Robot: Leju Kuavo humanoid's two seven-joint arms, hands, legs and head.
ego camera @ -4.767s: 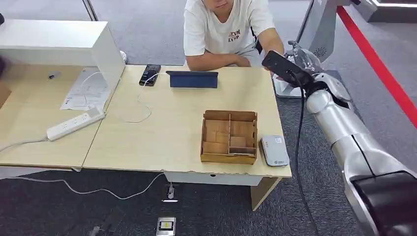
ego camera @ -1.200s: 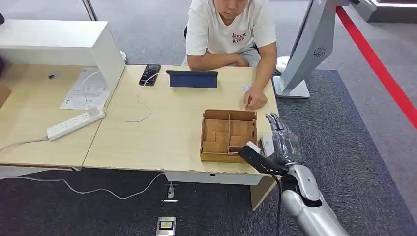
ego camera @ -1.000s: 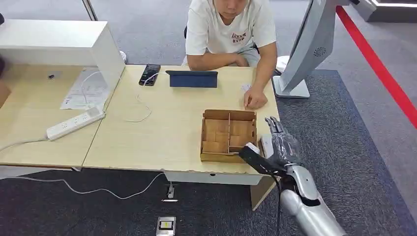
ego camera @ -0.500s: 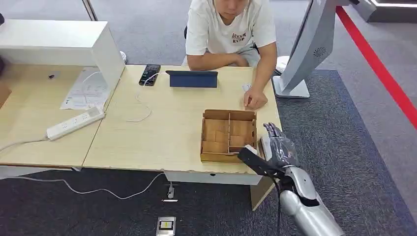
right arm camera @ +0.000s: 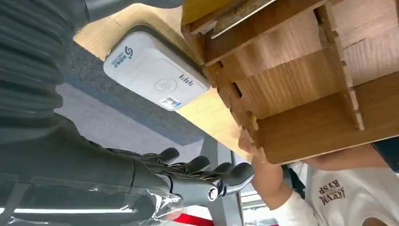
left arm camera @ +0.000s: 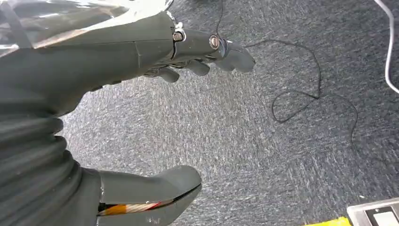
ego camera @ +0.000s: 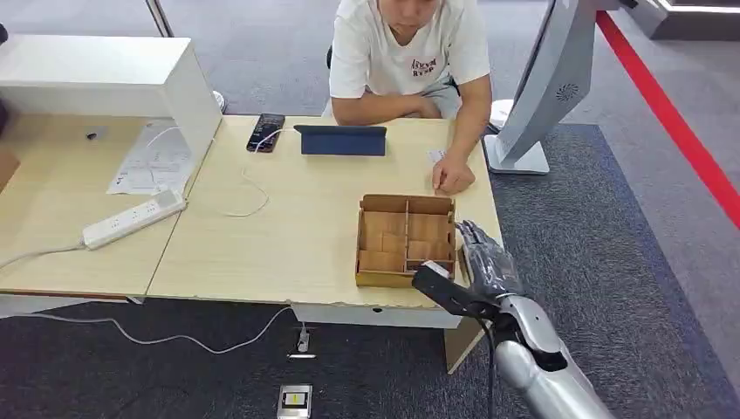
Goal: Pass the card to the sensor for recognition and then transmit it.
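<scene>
My right hand (ego camera: 484,262) hovers low over the table's front right corner, beside the wooden divider box (ego camera: 384,279). Its fingers are stretched out with the thumb spread toward the box. In the right wrist view nothing lies between the thumb and the fingers (right arm camera: 202,172). The white card sensor (right arm camera: 155,75) sits on the table under that hand, next to the box (right arm camera: 306,136), whose compartments look empty. A small white card (ego camera: 436,155) lies on the table by the person's hand (ego camera: 454,179). My left hand (left arm camera: 94,61) hangs open above the carpet.
A person sits at the table's far side. A blue tablet case (ego camera: 342,140), a phone (ego camera: 265,131) and a power strip (ego camera: 133,218) lie on the tables. A white cabinet (ego camera: 105,78) stands at the left, and a grey kiosk stand (ego camera: 541,96) beyond the right edge.
My right hand came down from beside the person's hand to the front right corner, then drifted slightly down and left. The white card appeared on the table by the person's hand.
</scene>
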